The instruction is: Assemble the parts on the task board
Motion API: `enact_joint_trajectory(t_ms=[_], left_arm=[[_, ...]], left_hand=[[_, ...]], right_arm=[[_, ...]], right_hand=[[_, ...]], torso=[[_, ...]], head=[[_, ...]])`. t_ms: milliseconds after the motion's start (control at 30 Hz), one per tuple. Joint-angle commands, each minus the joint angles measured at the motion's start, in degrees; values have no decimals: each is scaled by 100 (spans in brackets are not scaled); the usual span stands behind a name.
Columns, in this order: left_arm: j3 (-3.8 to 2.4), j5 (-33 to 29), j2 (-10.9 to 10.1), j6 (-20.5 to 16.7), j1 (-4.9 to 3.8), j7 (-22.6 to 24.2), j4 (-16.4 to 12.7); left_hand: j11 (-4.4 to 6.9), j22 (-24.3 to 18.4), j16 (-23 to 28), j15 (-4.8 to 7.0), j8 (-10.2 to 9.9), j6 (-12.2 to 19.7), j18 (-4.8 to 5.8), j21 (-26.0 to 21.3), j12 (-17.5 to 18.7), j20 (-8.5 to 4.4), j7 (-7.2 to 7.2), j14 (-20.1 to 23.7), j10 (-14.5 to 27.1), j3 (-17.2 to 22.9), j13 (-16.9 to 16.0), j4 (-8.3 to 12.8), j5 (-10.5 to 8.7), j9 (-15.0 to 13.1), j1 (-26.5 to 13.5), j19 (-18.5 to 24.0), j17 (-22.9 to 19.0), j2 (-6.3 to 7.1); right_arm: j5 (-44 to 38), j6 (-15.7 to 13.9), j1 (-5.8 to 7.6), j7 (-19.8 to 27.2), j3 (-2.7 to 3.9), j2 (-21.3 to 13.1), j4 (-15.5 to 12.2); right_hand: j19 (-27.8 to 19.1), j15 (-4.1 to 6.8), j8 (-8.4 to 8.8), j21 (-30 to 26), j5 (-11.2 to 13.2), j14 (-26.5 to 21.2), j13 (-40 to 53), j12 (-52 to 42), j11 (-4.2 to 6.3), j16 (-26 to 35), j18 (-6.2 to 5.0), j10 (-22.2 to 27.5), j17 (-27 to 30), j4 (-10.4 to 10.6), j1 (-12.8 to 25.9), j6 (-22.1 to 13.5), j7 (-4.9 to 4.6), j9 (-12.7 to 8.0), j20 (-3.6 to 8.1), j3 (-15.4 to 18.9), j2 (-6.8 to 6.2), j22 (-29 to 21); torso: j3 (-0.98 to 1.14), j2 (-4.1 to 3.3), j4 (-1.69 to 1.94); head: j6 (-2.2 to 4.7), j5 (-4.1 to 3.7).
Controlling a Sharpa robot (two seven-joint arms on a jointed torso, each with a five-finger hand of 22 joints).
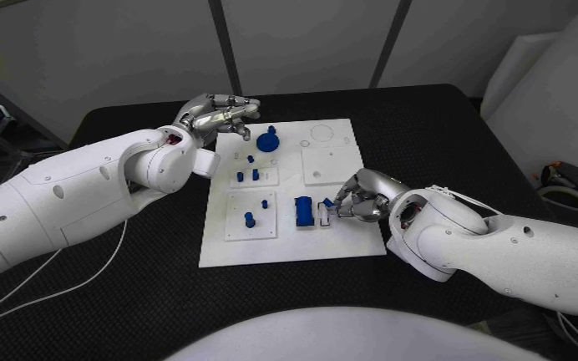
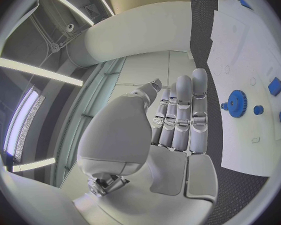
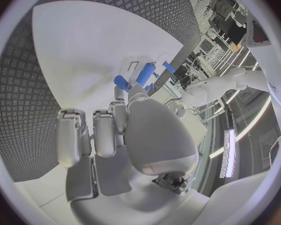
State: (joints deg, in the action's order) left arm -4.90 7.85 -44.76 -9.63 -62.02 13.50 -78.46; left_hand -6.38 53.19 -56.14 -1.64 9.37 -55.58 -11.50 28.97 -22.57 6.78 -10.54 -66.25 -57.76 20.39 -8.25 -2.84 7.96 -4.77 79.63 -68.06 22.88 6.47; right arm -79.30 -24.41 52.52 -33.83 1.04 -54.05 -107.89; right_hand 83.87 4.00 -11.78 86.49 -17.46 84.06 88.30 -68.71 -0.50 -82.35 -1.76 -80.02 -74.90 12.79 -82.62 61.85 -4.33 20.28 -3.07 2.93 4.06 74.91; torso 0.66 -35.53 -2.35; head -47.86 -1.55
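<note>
1. Nearest my head camera, the right hand (image 1: 359, 198) sits at the task board's (image 1: 337, 248) near right area, fingertips pinching a small blue part (image 1: 327, 205) beside a taller blue block (image 1: 304, 211).
2. I judge these parts light, rigid plastic and likely slick, so a fingertip pinch on the flat sides suits them.
3. My left hand (image 1: 220, 115) hovers over the board's far left corner, fingers straight and holding nothing, near the blue gear (image 1: 267, 139).
4. Small blue pegs (image 1: 250, 218) stand in the left-hand plates; I'd take them by their shafts.
5. Black bench (image 1: 422, 127) carries everything.
</note>
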Motion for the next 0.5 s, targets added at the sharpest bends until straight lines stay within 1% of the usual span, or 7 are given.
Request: enact_joint_trajectory(t_ms=[33,67,167,367,500], left_arm=[[-3,-13,7,74,-8,-5,-11],[-3,-13,6,70,-8,-6,-11],[-3,-13,3,64,-7,-10,-12],[-3,-13,5,78,-7,-19,-15],[-3,-13,5,89,-7,-32,-17]], left_hand=[[7,-10,-1,3,19,36,105,-20,-35,27,4,47,46,-22,-8,12,-18,8,1,-9,-9,-38],[7,-10,-1,3,19,36,105,-20,-35,27,4,47,46,-22,-8,12,-18,8,1,-9,-9,-38],[7,-11,-1,3,21,38,105,-22,-37,27,4,48,50,-22,-8,14,-18,8,5,-10,-11,-39],[7,-11,-1,3,21,38,105,-22,-37,27,4,48,50,-22,-8,14,-18,8,5,-10,-11,-39],[6,-12,-1,3,21,39,105,-22,-38,27,3,49,52,-22,-8,15,-19,8,6,-10,-11,-39]], right_arm=[[375,34,5,55,1,55,63],[404,70,5,56,1,74,80],[465,162,5,56,2,127,120],[508,292,5,48,2,201,175],[518,352,5,30,2,239,207]], right_hand=[[313,4,-26,27,-185,362,-1295,-33,98,-31,69,-148,-240,66,143,113,49,74,47,-4,-70,1207],[315,6,-31,29,-250,363,-1287,-44,103,-35,70,-155,-247,86,172,125,52,82,49,-1,-80,1209],[319,10,-38,33,-319,365,-1279,-53,107,-38,71,-164,-253,136,242,146,57,98,53,14,-100,1213],[322,14,-49,35,-346,366,-1275,-56,112,-40,72,-170,-258,179,306,169,64,115,56,34,-125,1216],[322,19,-64,35,-361,367,-1271,-60,119,-44,72,-176,-264,214,353,194,74,132,60,44,-133,1216]], torso=[[-7,2,6],[-5,1,2],[-1,-4,-6],[1,-2,-11],[0,-2,-12]], head=[[-16,49],[-22,53],[-22,56],[-29,58],[-29,42]])
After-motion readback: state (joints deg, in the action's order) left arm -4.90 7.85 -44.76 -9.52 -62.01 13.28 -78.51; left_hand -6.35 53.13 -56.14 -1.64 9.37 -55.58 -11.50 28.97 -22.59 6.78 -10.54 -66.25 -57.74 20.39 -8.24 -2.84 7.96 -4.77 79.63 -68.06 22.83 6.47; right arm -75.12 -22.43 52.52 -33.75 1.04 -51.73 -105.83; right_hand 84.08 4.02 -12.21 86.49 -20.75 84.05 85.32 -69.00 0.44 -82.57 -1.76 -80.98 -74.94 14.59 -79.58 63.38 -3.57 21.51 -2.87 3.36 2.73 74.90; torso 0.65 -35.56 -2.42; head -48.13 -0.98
